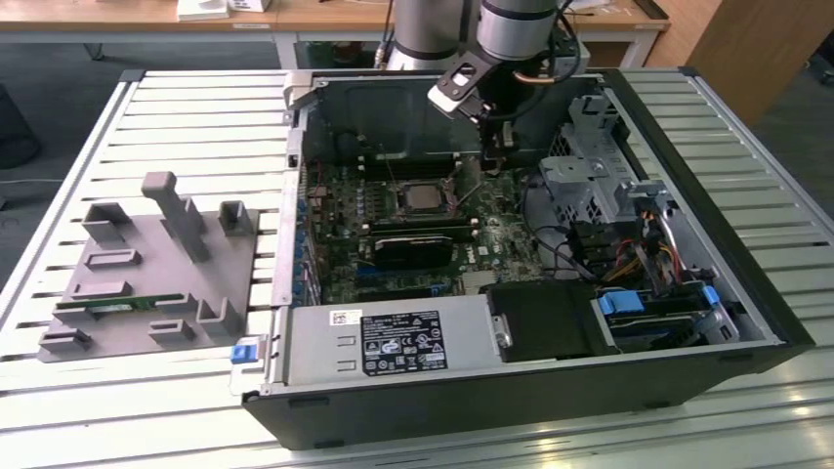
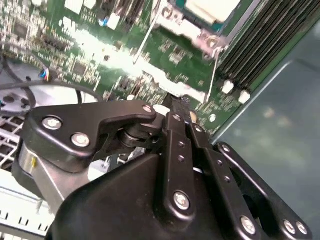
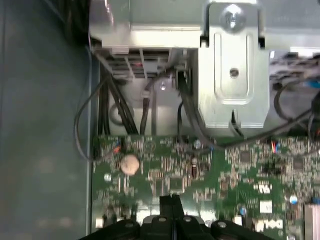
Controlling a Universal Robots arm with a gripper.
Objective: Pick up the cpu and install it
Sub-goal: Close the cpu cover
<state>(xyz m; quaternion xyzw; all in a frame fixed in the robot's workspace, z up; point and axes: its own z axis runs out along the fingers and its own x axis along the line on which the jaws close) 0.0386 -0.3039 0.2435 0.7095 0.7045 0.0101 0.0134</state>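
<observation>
We find the cpu (image 1: 420, 198) seated in the socket frame at the middle of the motherboard (image 1: 336, 230), silvery top facing up, inside the open computer case (image 1: 521, 396). In the second wrist view the cpu (image 2: 209, 7) lies within a bright metal frame, with thin lever rods sticking out away from the frame over the board.

The gripper (image 1: 494, 168) stands near the cpu, toward the exterior view's right of it, apart from it and holding nothing. In both wrist views its two black fingers (image 3: 165, 201) are pressed together, with no object between them, and their tips (image 2: 176, 103) hang close over the green board. The arm descends steeply into the case from the far side, the wrist tilted and the fingers pointing down.

Just in front of the socket lies a black rectangular block (image 1: 414, 249). A round silver coin cell (image 3: 130, 163) sits on the motherboard in the first wrist view.

The metal power supply (image 1: 312, 337) at the near wall bears a large label (image 1: 397, 344) with dense print and a small white sticker (image 1: 346, 317); we do not transcribe either.

On the slatted table (image 1: 195, 98), to the exterior view's left of the case, a grey fixture (image 1: 170, 283) holds a green memory stick (image 1: 111, 305).
</observation>
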